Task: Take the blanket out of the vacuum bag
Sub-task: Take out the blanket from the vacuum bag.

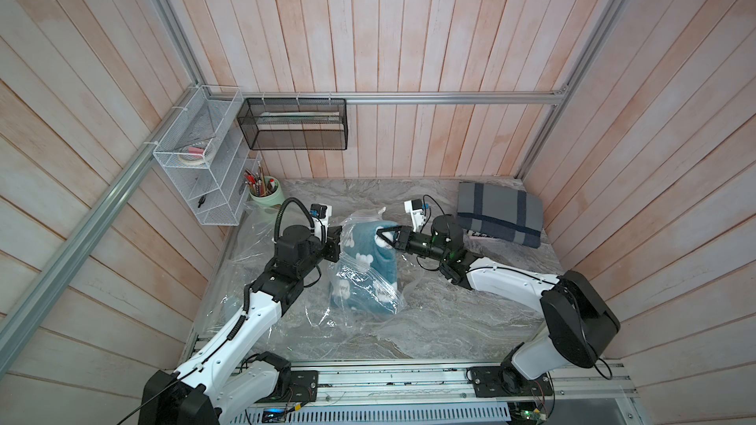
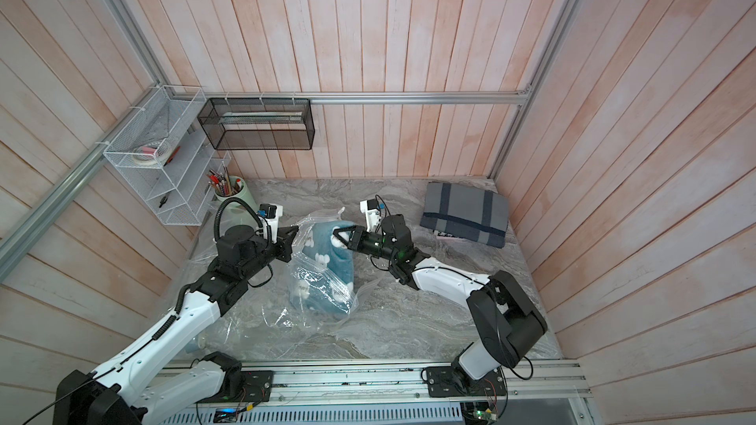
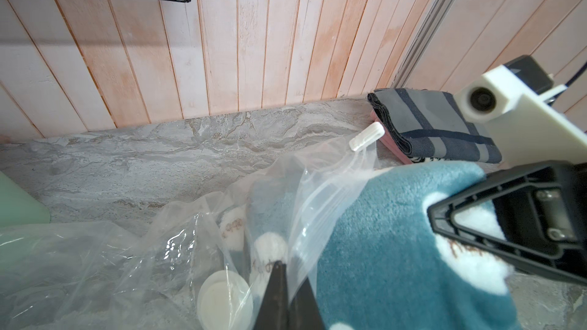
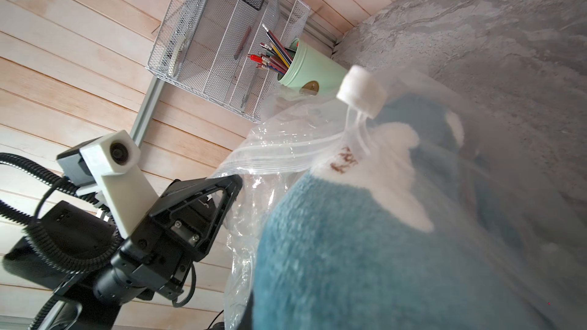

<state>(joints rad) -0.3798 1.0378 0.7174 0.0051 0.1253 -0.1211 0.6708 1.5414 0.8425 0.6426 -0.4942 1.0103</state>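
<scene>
Roughly in the middle of the marble table (image 1: 450,320), the vacuum bag (image 1: 356,280) lay crumpled, with the teal blanket (image 1: 374,255) partly inside it, its upper end poking out through the open mouth. In both top views the two arms reached in from opposite sides and met at that upper end. The left gripper (image 1: 337,234) had its jaws together, pinching the clear plastic edge of the bag by the zip strip; the right wrist view showed its tip (image 4: 236,182) on that strip. The right gripper (image 1: 381,235) was clamped on the fluffy blanket at a white patch, as seen from the left wrist (image 3: 444,214). The small white zip slider (image 3: 367,136) sat at the far end of the opening, and the round valve cap (image 3: 225,296) lay under the plastic beside the left fingers (image 3: 276,293). Well apart, in the back right corner, a grey striped throw (image 1: 499,214) lay folded. A green pen cup (image 1: 266,194) stood in the back left corner below a white wire rack (image 1: 196,161)
</scene>
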